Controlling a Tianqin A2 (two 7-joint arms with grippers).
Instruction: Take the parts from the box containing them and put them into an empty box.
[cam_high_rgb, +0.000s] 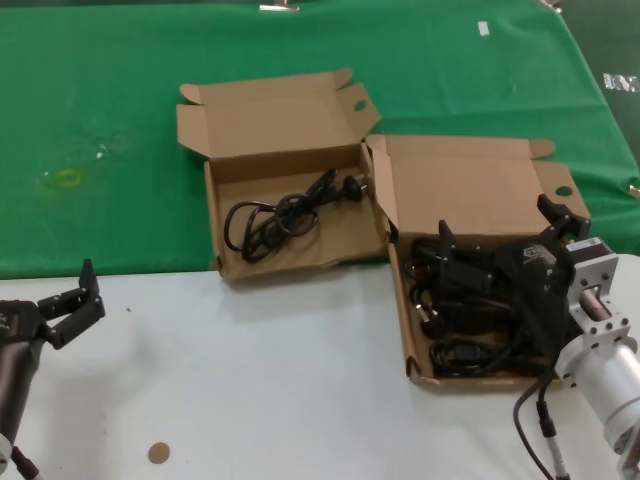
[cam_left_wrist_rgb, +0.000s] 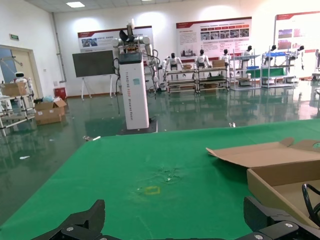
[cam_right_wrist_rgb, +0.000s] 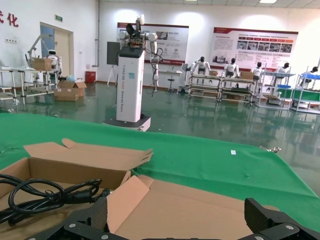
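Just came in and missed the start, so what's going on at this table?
A two-armed robot is moving power cords between two cardboard boxes. Its right gripper, fingers open, hovers over the full box of black power cords on the right. The other box, further left on the green cloth, already holds one power cord. The left gripper waits open, low over the white table.
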